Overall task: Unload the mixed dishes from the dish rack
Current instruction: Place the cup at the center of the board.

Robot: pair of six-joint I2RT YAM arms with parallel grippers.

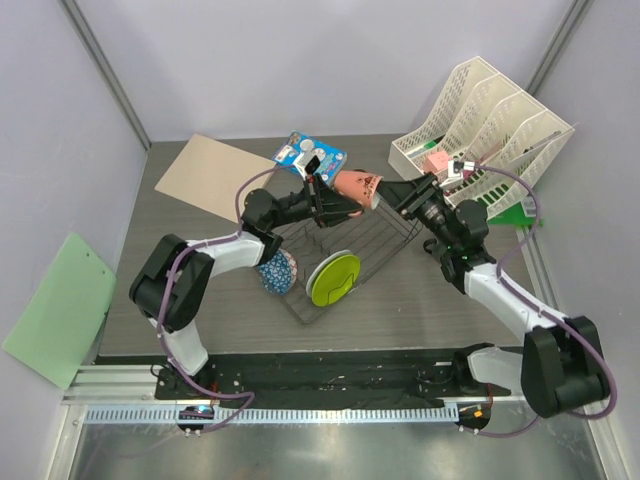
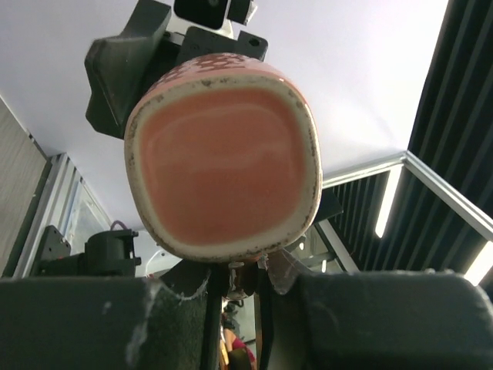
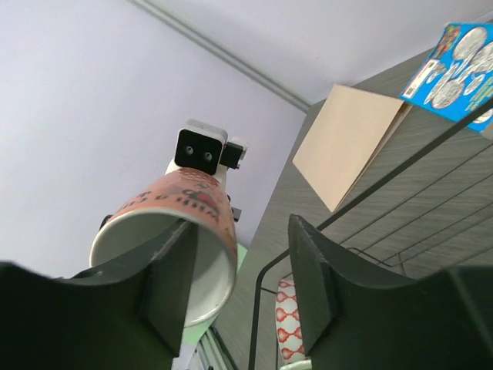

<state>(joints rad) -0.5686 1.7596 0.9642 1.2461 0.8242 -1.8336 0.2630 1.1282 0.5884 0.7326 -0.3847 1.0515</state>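
Salmon-pink cup (image 1: 355, 187) lies on its side in the air above the far part of the dish rack (image 1: 385, 240), base toward my left arm, mouth toward my right. My left jaws pinch it by the handle. My right jaws are spread at its mouth, one finger (image 3: 166, 285) at the rim. Lime-green plate (image 1: 335, 277) stands in the rack. Blue speckled bowl (image 1: 277, 272) sits at the rack's left edge.
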